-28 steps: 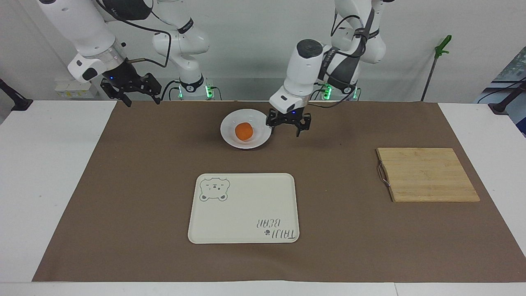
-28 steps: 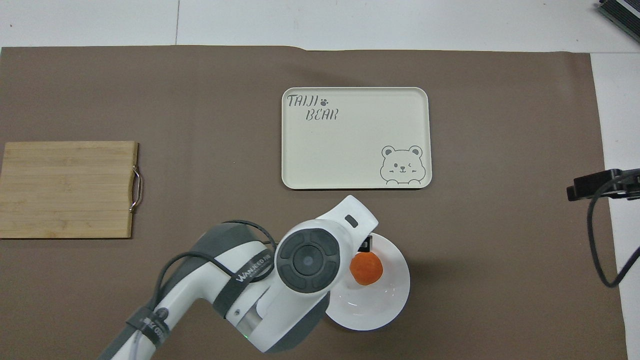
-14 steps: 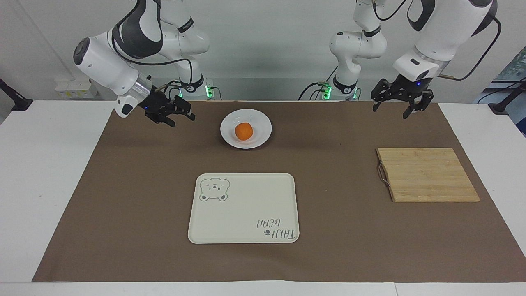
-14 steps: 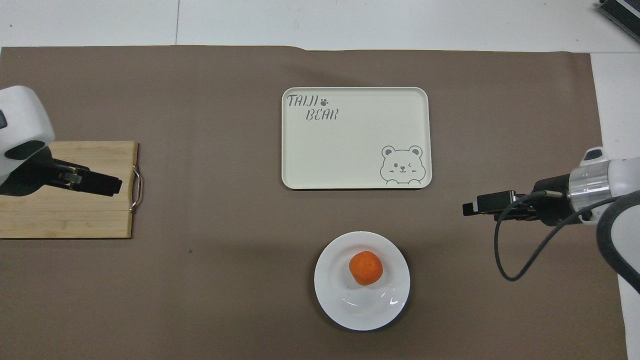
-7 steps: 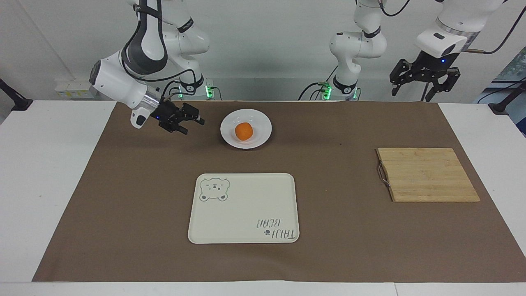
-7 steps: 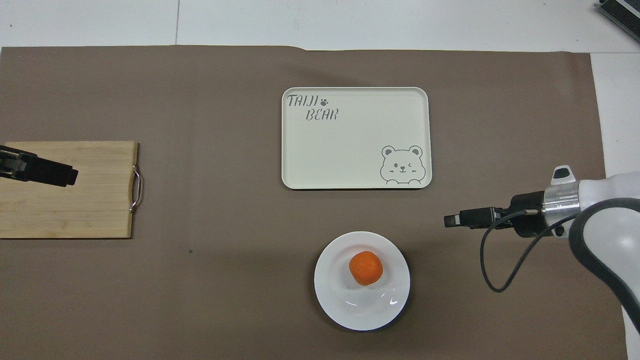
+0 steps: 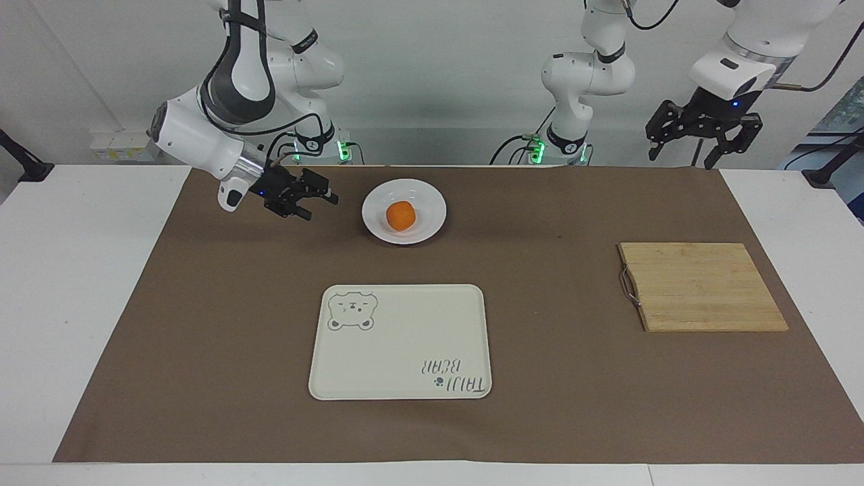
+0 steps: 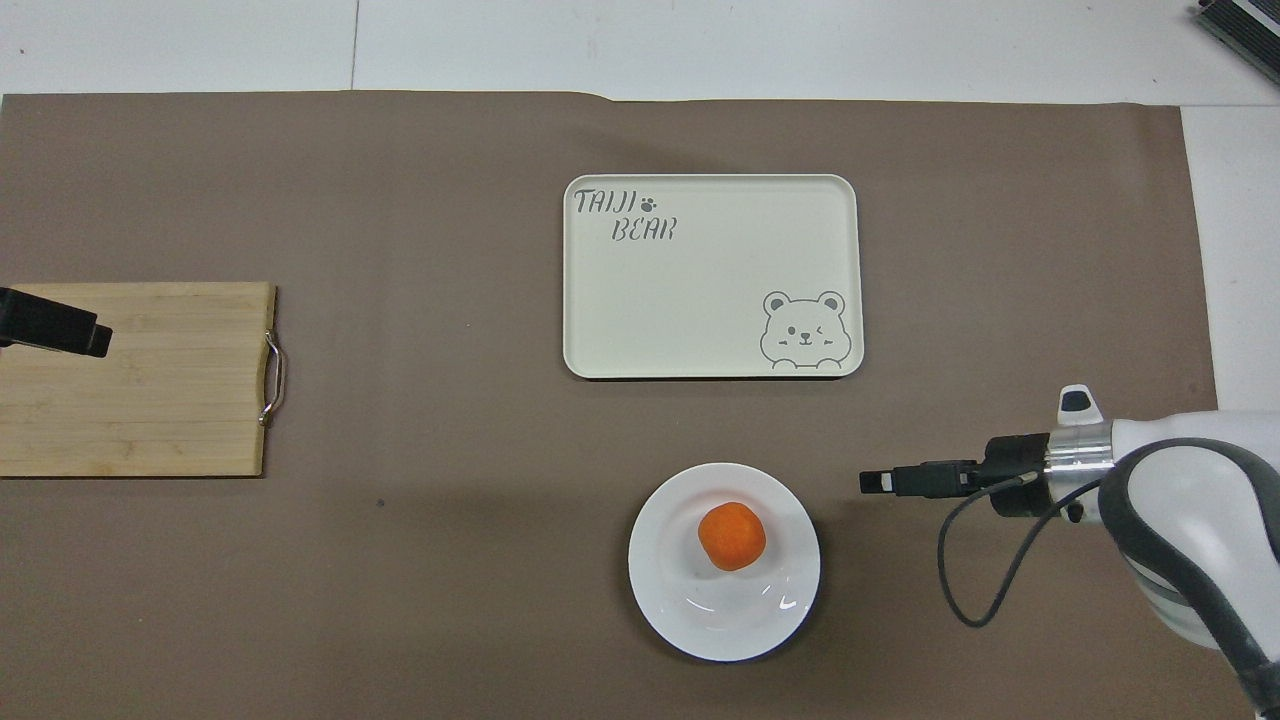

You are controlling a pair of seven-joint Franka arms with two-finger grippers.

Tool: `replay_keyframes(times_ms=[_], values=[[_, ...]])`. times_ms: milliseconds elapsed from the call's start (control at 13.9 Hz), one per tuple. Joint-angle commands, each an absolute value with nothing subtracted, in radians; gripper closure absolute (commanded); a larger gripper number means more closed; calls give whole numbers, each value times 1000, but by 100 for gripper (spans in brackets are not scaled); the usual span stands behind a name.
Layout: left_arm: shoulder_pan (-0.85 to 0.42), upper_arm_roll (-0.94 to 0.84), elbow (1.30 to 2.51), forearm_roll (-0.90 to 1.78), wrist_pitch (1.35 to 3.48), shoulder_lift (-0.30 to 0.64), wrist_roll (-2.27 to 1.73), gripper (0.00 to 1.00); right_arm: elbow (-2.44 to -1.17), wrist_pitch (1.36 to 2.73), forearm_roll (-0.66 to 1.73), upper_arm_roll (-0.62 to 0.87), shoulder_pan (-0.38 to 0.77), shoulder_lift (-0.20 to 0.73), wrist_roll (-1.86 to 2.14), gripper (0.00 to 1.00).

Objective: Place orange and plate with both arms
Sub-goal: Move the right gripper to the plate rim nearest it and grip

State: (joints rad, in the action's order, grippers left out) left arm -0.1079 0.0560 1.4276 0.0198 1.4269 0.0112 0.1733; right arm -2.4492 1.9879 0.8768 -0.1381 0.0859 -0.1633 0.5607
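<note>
The orange [image 7: 401, 215] sits in the middle of the white plate [image 7: 425, 228], which rests on the brown mat [image 7: 553, 378] near the robots' edge of the table. A cream tray [image 7: 399, 351] with a bear drawing lies farther from the robots than the plate, and a wooden cutting board [image 7: 702, 287] lies toward the left arm's end of the table. The right gripper [image 7: 322, 200] hangs well above the mat just beside the plate, pointing sideways at its rim without touching it; its fingers stand apart and hold nothing. The left gripper [image 7: 702, 145] is raised high near the cutting board, fingers spread and empty. In the overhead view only a dark tip of it shows at the frame's edge over the board, so its exact place above the board is hard to judge.
</note>
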Motion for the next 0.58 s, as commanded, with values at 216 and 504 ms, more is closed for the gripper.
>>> replay_keyframes(times_ms=[216, 504], values=[[-106, 41, 1486, 23, 1430, -17, 178, 0, -2617, 2069, 1074, -137, 84, -201, 780, 0], [-109, 37, 1568, 23, 1440, -72, 173, 0, -2666, 2086, 1202, -137, 103, -149, 932, 0]])
